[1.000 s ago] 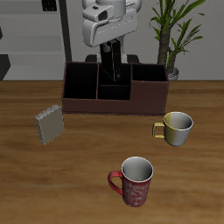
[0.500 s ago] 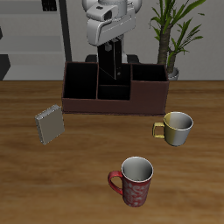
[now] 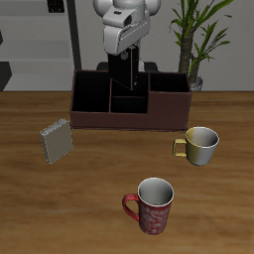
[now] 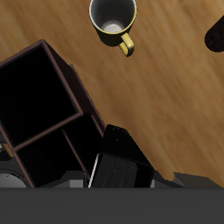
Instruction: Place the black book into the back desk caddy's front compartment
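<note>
Gripper clamped on the black book, which hangs upright, long axis vertical | front compartment of the caddy lies directly beneath the hand | we judge a turn to line up with the compartment remains before the descent.

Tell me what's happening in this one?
A Franka arm holds the black book upright over the back desk caddy, above its middle cells. The end effector grips the book's top, and the book's lower end is still above the caddy's dividers. A grey book stands on the table, along with a yellow mug and a red mug.
</note>
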{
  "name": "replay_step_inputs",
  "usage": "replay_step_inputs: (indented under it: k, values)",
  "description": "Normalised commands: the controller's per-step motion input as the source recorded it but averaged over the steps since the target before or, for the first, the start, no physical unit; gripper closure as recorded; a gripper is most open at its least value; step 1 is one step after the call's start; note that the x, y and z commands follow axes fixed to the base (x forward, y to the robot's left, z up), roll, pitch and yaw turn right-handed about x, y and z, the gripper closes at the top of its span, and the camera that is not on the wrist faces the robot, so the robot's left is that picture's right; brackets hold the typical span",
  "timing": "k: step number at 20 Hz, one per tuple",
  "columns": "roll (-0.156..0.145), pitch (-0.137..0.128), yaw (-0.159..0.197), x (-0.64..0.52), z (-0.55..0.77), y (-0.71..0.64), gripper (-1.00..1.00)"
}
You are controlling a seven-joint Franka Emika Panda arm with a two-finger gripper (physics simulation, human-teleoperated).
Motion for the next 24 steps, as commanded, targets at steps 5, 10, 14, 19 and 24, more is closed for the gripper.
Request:
replay_step_inputs:
  k: [5,10,14,19,24]
  values:
    - [-0.006,-0.001,0.072,-0.04,-0.01,-0.02,1.0]
    - [-0.028,-0.01,0.085,0.03,0.05,-0.08,1.0]
    - [-0.05,-0.018,0.094,0.14,-0.06,-0.06,1.0]
    - [0.034,-0.007,0.122,0.04,-0.28,0.24,1.0]
    - [0.012,0.015,0.082,0.08,-0.22,0.18,1.0]
